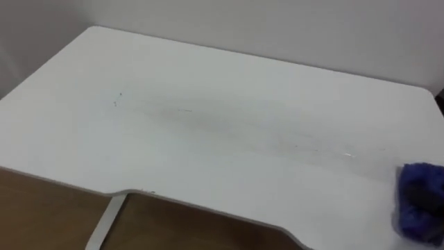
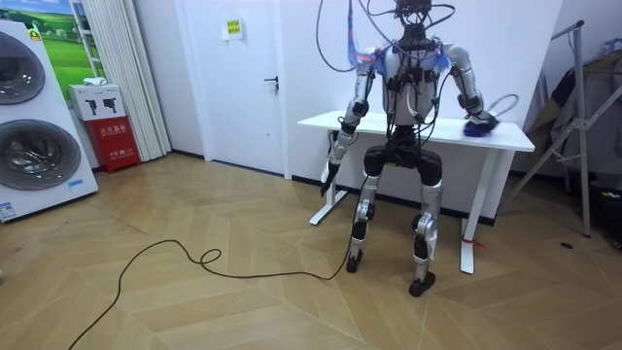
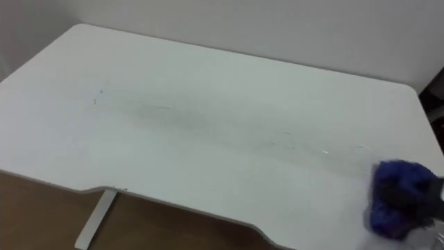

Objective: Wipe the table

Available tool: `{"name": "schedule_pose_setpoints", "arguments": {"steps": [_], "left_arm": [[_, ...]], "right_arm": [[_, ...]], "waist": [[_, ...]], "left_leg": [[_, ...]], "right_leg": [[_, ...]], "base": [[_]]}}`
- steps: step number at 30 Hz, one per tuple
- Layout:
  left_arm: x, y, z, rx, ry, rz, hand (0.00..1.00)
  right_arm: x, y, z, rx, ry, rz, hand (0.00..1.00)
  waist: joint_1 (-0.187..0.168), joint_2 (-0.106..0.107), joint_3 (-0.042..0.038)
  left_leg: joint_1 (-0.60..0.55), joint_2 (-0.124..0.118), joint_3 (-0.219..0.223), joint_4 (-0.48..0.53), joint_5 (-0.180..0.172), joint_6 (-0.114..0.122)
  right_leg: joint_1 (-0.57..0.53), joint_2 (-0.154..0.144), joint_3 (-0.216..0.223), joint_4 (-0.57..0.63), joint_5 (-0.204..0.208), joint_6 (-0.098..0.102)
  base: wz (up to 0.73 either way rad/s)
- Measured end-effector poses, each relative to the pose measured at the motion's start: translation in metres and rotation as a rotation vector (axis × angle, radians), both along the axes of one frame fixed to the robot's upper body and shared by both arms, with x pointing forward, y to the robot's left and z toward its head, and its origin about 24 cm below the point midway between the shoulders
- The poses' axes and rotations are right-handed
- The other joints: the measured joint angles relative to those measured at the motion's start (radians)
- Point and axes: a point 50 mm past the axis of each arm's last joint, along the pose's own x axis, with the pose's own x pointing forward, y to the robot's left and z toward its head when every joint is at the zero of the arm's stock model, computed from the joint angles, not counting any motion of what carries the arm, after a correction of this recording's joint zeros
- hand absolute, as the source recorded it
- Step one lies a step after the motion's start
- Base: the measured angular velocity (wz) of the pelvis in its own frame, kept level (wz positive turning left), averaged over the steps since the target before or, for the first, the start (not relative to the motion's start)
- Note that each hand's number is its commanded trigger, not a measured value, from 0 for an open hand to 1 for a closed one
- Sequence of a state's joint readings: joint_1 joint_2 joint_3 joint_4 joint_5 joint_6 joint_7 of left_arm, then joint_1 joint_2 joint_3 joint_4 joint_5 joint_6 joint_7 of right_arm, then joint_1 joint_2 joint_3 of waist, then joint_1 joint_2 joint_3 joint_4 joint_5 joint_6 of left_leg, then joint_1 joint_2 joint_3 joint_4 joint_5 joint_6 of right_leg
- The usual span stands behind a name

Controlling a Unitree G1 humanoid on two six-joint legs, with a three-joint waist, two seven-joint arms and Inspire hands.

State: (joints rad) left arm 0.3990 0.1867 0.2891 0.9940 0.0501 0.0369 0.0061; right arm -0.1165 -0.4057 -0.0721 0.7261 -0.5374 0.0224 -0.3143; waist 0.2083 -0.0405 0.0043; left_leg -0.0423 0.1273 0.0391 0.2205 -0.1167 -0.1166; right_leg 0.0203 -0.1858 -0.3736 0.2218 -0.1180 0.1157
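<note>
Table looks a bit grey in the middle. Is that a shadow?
Left eye view: a faint grey band with soft edges crosses the table; shadow or smear, I cannot tell. Room view: its top looks evenly bright, with no glare.

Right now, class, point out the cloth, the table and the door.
cloth (image 3: 392, 177), right eye view, blue upper fold
table (image 1: 208, 90), left eye view, bare white top
door (image 2: 243, 97), room view, white panel

Blue cloth (image 3: 397, 198) on white table (image 3: 208, 125), right edge.
</note>
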Motion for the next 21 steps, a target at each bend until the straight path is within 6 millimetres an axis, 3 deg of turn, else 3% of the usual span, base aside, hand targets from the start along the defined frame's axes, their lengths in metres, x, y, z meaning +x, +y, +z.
{"name": "schedule_pose_setpoints", "arguments": {"steps": [2, 5, 6, 8, 10, 12, 14, 15, 16, 21], "left_arm": [[0.000, -0.001, 0.000, -0.006, 0.002, 0.000, 0.00], [-0.013, -0.002, 0.001, -0.022, 0.031, 0.007, 0.00], [-0.016, -0.001, 0.002, -0.023, 0.038, 0.011, 0.00], [-0.018, -0.002, 0.003, -0.031, 0.042, 0.012, 0.00], [-0.017, -0.004, 0.001, -0.043, 0.040, 0.010, 0.00], [-0.005, -0.004, 0.000, -0.044, 0.016, -0.008, 0.00], [0.005, -0.003, 0.000, -0.043, -0.004, -0.042, 0.00], [0.010, -0.004, 0.000, -0.042, -0.019, -0.054, 0.00], [0.012, -0.004, 0.000, -0.041, -0.026, -0.058, 0.00], [0.026, -0.004, 0.000, -0.040, -0.062, -0.084, 0.00]], "right_arm": [[0.015, 0.018, 0.005, -0.020, -0.005, 0.103, 1.00], [0.023, 0.037, 0.008, -0.044, -0.016, 0.195, 1.00], [0.021, 0.039, 0.009, -0.047, -0.017, 0.209, 1.00], [0.017, 0.040, 0.007, -0.041, -0.003, 0.217, 1.00], [0.014, 0.043, 0.006, -0.036, 0.008, 0.228, 1.00], [0.016, 0.048, 0.009, -0.075, 0.006, 0.268, 1.00], [0.017, 0.052, 0.009, -0.098, 0.008, 0.294, 0.44], [0.017, 0.054, 0.009, -0.102, 0.008, 0.301, 0.05], [0.017, 0.054, 0.009, -0.103, 0.009, 0.304, 0.00], [0.016, 0.057, 0.006, -0.118, 0.026, 0.309, 0.00]], "waist": [[0.028, 0.004, 0.0020], [0.042, 0.002, -0.0030], [0.042, -0.005, -0.0058], [0.042, -0.013, -0.0013], [0.041, -0.019, -0.0025], [0.038, -0.019, -0.0005], [0.037, -0.018, -0.0007], [0.036, -0.018, -0.0012], [0.034, -0.018, -0.0011], [0.014, -0.011, -0.0010]], "left_leg": [[-0.003, -0.001, -0.010, -0.006, 0.003, -0.001], [-0.009, -0.008, -0.031, -0.017, 0.012, 0.004], [-0.013, -0.009, -0.042, -0.018, 0.013, 0.004], [-0.007, -0.009, -0.049, -0.022, 0.012, 0.002], [0.009, -0.009, -0.048, -0.033, 0.008, -0.001], [0.013, -0.009, -0.048, -0.040, 0.007, -0.001], [0.016, -0.009, -0.043, -0.045, 0.007, -0.001], [0.021, -0.009, -0.040, -0.049, 0.007, -0.001], [0.022, -0.009, -0.039, -0.050, 0.007, -0.001], [0.041, -0.007, -0.033, -0.052, 0.000, -0.002]], "right_leg": [[-0.001, 0.001, -0.009, -0.001, -0.002, -0.003], [0.003, -0.001, -0.029, -0.002, -0.001, -0.013], [0.007, 0.000, -0.042, -0.003, -0.005, -0.015], [0.019, 0.001, -0.051, -0.008, -0.011, -0.014], [0.035, 0.003, -0.053, -0.020, -0.012, -0.012], [0.037, 0.004, -0.053, -0.020, -0.014, -0.011], [0.035, 0.004, -0.050, -0.020, -0.014, -0.010], [0.036, 0.004, -0.046, -0.021, -0.014, -0.010], [0.036, 0.004, -0.046, -0.020, -0.014, -0.010], [0.050, 0.004, -0.043, -0.020, -0.014, -0.010]], "base": [[0.16], [0.21], [0.26], [0.17], [0.03], [0.00], [-0.06], [-0.08], [-0.05], [-0.02]]}}
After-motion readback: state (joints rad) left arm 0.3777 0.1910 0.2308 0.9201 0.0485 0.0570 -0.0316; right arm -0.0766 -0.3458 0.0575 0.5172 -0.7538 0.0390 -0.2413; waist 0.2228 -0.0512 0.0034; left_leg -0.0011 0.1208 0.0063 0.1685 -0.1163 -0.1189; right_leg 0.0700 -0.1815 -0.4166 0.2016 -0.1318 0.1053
